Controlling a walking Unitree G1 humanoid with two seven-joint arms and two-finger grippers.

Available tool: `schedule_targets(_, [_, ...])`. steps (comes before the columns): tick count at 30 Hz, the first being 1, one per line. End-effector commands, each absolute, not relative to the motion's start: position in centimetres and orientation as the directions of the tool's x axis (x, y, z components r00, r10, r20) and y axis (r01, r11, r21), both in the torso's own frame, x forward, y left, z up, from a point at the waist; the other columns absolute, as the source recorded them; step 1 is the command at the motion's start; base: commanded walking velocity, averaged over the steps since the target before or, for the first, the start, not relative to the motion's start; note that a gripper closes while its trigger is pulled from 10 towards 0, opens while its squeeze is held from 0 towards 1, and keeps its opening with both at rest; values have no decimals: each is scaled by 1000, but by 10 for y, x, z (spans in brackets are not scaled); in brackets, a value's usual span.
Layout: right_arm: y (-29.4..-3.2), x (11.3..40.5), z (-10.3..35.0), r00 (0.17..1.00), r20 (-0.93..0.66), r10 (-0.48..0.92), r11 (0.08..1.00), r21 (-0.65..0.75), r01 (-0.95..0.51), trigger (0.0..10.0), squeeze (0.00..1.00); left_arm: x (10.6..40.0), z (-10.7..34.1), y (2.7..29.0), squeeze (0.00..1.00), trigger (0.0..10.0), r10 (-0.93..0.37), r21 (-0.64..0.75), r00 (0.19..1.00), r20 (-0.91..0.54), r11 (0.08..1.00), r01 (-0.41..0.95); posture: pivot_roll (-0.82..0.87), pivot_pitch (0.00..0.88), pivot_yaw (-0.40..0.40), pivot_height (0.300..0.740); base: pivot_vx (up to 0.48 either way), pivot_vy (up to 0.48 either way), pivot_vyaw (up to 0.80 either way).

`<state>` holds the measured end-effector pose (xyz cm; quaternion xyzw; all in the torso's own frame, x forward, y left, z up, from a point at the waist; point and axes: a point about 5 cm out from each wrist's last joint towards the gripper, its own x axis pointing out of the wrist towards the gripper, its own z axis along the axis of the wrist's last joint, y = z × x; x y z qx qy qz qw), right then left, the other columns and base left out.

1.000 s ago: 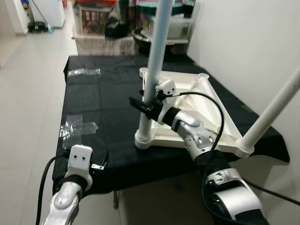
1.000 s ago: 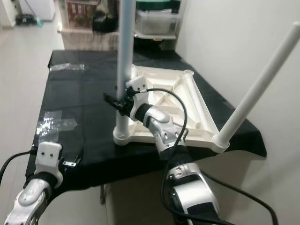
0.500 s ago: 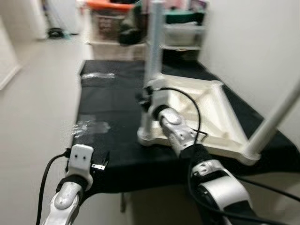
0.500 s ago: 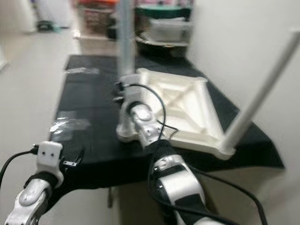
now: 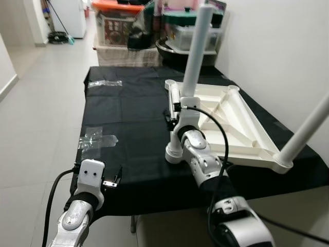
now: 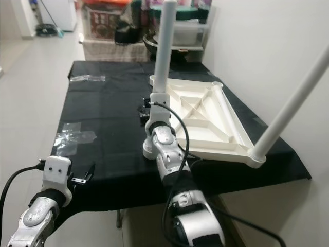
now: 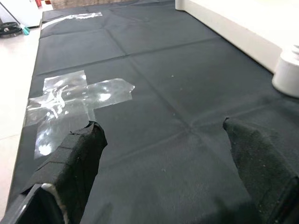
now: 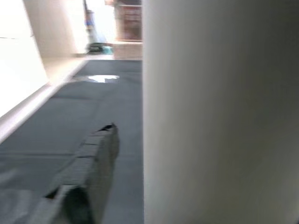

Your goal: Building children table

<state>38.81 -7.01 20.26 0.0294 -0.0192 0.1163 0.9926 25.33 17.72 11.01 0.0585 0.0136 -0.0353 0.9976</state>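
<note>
Bare black cloth [image 5: 133, 108] left of the leg [image 5: 191, 82] (tape [image 5: 96, 138] lies flat).

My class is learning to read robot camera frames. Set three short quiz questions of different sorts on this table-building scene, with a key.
1. True or false: the white tabletop lies upside down on the black cloth.
2. Multiple choice: the right gripper is at (A) the far corner leg, (B) the upright leg at the tabletop's near left corner, (C) the clear tape.
3. Fill in: the left gripper hovers with its fingers ____ at the table's near edge, close to the clear tape.

Key: 1 true; 2 B; 3 open.
</note>
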Motion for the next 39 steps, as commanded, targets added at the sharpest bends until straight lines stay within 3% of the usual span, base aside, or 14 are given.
schedule_targets(1, [-68, 391, 214, 940, 104, 325, 941, 66, -333, 10000, 0, 253, 108, 178, 0, 10000, -65, 126, 997, -37, 990, 69, 70, 0, -118, 740, 0, 0, 0])
schedule_targets(7, [-48, 370, 225, 685, 203, 700, 705, -44, -707, 10000, 0, 253, 108, 180, 0, 10000, -62, 126, 997, -35, 990, 66, 82, 0, -118, 740, 0, 0, 0])
schedule_targets(8, [-39, 357, 217, 576, 173, 799, 598, -119, -793, 4235, 0, 254, 108, 181, 0, 10000, -62, 129, 997, -35, 989, 66, 82, 0, -118, 740, 0, 0, 0])
schedule_targets(10, [-39, 357, 217, 576, 173, 799, 598, -119, -793, 4235, 0, 254, 108, 181, 0, 10000, -62, 129, 997, -35, 989, 66, 82, 0, -118, 740, 0, 0, 0])
schedule_targets(12, [-26, 341, 192, 482, 58, 874, 483, -191, -854, 0, 0, 255, 109, 182, 0, 10000, -59, 134, 998, -34, 989, 63, 86, 0, -119, 740, 0, 0, 0])
schedule_targets(18, [-23, 345, 175, 587, -18, 809, 577, -161, -801, 0, 0, 256, 110, 184, 0, 10000, -56, 136, 998, -32, 989, 59, 85, 0, -115, 740, 0, 0, 0])
schedule_targets(21, [-83, 384, 165, 993, -73, 97, 992, -76, -103, 0, 0, 254, 108, 181, 0, 10000, -61, 136, 997, -37, 989, 66, 77, 0, -111, 740, 0, 0, 0])
schedule_targets(26, [-109, 383, 161, 984, -79, -162, 984, -82, 156, 0, 0, 254, 108, 180, 0, 10000, -63, 135, 997, -37, 989, 67, 78, 0, -110, 740, 0, 0, 0])
schedule_targets(28, [-113, 374, 166, 974, -41, -221, 970, -118, 215, 5490, 0, 254, 109, 180, 0, 10000, -64, 135, 997, -36, 988, 69, 72, 0, -106, 740, 0, 0, 0])
schedule_targets(31, [-113, 374, 166, 974, -41, -221, 970, -118, 215, 5490, 0, 254, 109, 180, 0, 10000, -64, 135, 997, -36, 988, 69, 72, 0, -106, 740, 0, 0, 0])
schedule_targets(32, [-93, 368, 179, 999, 33, -37, 996, -76, 39, 10000, 733, 254, 109, 180, 0, 10000, -65, 135, 997, -37, 988, 69, 65, 0, -104, 740, 0, 0, 0])
schedule_targets(34, [-83, 367, 188, 991, 87, 100, 994, -44, -97, 10000, 1000, 253, 108, 179, 0, 10000, -66, 134, 997, -38, 988, 71, 69, 0, -108, 740, 0, 0, 0])
schedule_targets(38, [-78, 371, 200, 964, 137, 230, 973, -26, -229, 10000, 1000, 253, 108, 179, 0, 10000, -68, 132, 997, -39, 989, 73, 70, 0, -110, 740, 0, 0, 0])
schedule_targets(39, [-75, 373, 208, 935, 163, 315, 949, -46, -311, 10000, 0, 253, 108, 180, 0, 10000, -67, 132, 997, -39, 989, 72, 73, 0, -112, 740, 0, 0, 0])
